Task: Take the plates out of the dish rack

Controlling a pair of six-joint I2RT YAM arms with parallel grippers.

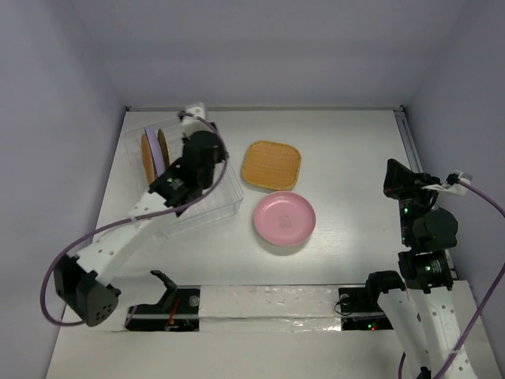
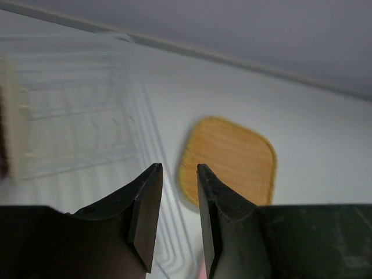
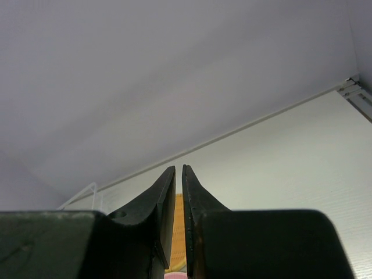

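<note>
Left arm (image 1: 134, 229) extends over the dish rack (image 1: 227, 199), left gripper (image 2: 177, 168) slightly parted and empty; right gripper (image 3: 178, 168) closed, empty, arm folded.

Clear transparent plastic rectangular dish rack (image 1: 219, 201): glossy, with ribbed walls and floor; light glints along the ribs. Orange rounded-square plate (image 1: 271, 165): matt plastic, fine ridged texture across the face, smoother raised rim. Pink round plate (image 1: 284, 218): smooth plastic with a mild sheen. Orange round plates (image 1: 147, 158) in the rack: smooth; finish otherwise too small to judge. White table (image 1: 355, 158): matt, showing a fine lined grain in the right wrist view. Left gripper (image 2: 178, 174), fingers (image 2: 145, 215): black, matt, smooth, hard plastic by look. Transparent strip (image 1: 268, 304) at the near table edge: glossy, crinkled film.
</note>
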